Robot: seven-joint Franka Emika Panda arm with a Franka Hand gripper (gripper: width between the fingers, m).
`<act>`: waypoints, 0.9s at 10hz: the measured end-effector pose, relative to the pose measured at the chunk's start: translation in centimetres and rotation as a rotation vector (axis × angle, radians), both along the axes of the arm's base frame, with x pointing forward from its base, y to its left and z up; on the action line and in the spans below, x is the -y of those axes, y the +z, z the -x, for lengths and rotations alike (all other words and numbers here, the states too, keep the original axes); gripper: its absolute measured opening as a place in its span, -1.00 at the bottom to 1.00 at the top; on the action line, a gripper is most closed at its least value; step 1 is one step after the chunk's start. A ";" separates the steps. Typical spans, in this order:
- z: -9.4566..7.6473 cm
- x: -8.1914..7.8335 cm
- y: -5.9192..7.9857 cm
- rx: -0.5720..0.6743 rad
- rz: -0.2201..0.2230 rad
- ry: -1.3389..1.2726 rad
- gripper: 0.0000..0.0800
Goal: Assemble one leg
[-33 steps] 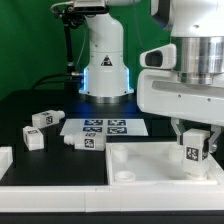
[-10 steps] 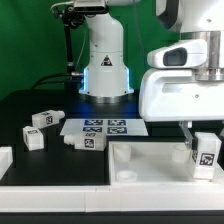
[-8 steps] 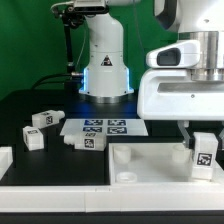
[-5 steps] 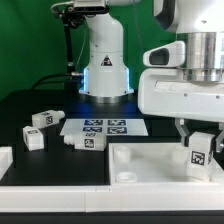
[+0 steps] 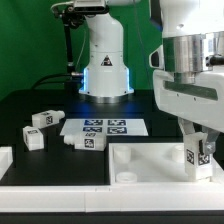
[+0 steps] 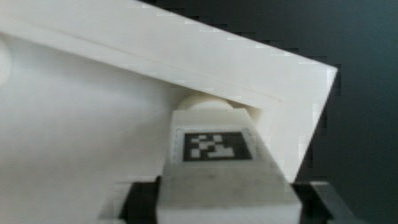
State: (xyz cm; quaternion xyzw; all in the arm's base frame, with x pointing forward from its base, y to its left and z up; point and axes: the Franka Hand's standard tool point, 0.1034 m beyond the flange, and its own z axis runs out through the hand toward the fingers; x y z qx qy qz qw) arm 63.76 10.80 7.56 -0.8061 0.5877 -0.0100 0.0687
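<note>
White gripper in the exterior view is clamped on the leg, standing over the big flat piece's corner at that view's right. Wrist view: fingers pinch the tagged leg, its tip at the piece's corner socket

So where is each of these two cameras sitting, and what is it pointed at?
Exterior view: off the arm, low at the table's edge, looking across the tabletop piece, the marker board and loose legs toward the robot's base; the gripper shows.
Wrist view: on the wrist, looking along the fingers at the held leg.
Shared: that leg and the tabletop piece.
</note>
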 end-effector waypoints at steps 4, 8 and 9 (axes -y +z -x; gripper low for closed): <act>0.2 -0.1 -0.1 0.027 0.047 0.427 0.56; 1.0 -0.5 -0.4 0.018 0.058 0.789 0.62; 1.0 -0.4 -0.4 0.032 0.073 0.902 0.62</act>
